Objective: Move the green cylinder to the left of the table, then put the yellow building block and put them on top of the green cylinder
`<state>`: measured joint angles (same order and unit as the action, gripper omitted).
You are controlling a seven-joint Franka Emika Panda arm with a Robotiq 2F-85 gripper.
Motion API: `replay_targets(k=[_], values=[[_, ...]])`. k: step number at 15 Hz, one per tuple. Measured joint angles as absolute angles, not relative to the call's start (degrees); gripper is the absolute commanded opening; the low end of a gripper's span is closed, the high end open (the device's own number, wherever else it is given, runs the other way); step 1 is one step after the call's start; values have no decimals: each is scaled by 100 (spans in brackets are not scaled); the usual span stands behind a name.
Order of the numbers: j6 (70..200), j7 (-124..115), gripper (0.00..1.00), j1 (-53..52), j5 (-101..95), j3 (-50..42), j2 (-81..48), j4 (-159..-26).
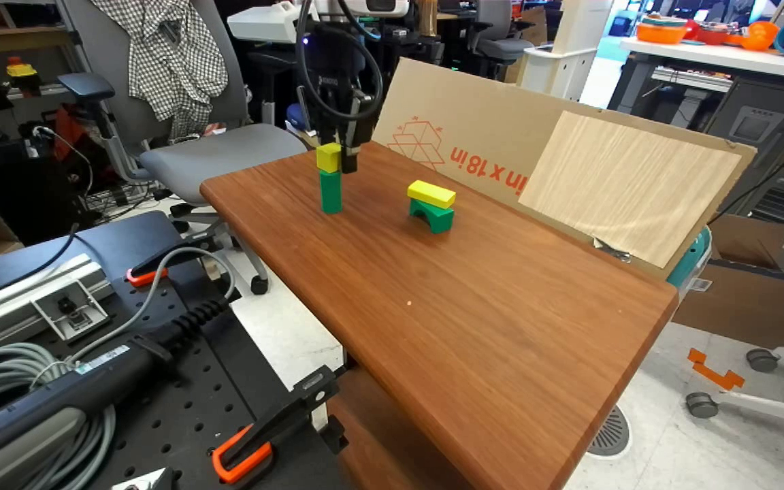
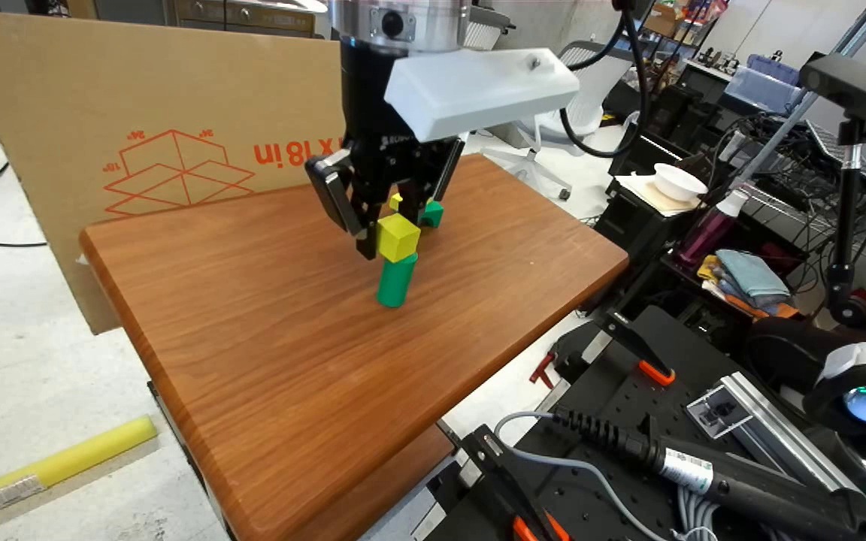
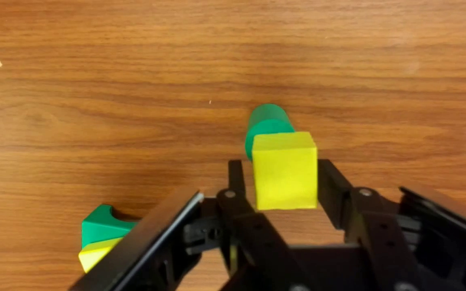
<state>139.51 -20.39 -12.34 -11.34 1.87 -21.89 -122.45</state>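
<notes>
**Yellow building block (image 2: 398,237) atop the green cylinder (image 1: 331,194); only the withdrawal seems left**

By my reading the stacking is done, or all but done. In both exterior views the yellow building block sits at 12 o'clock from the green cylinder, with no gap that I can make out between them. The cylinder stands on end, its long axis vertical. The block, close to a cube, has no clear long axis; in the wrist view its edges run nearly square with the wood grain. It sits off centre: part of the cylinder's top shows at 11 o'clock from it.

The gripper (image 3: 280,169) straddles the block with its jaws set wider than it. In the wrist view a strip of wood shows beside the 9 o'clock finger (image 3: 236,174); whether the 3 o'clock finger (image 3: 332,190) touches, I cannot tell. I judge the block released, leaving a careful retreat.

Farther out, in an exterior view, a green arch (image 1: 441,219) carries a wider yellow block (image 1: 431,194) at about 3 o'clock from the cylinder. The cylinder stands towards 10 or 11 o'clock on the table (image 1: 487,292) there; whether that is the task's "left", I cannot say. A cardboard sheet (image 1: 480,102) rises beyond, at 2 o'clock.
</notes>
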Motion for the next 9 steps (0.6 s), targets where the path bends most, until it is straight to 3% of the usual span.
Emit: replay_targets(k=[3,9], values=[[13951,-2039,100,-1234,-1140,172,-2245,-12221],[13955,-2035,100,-1242,-1145,177,-2150,-12202]])
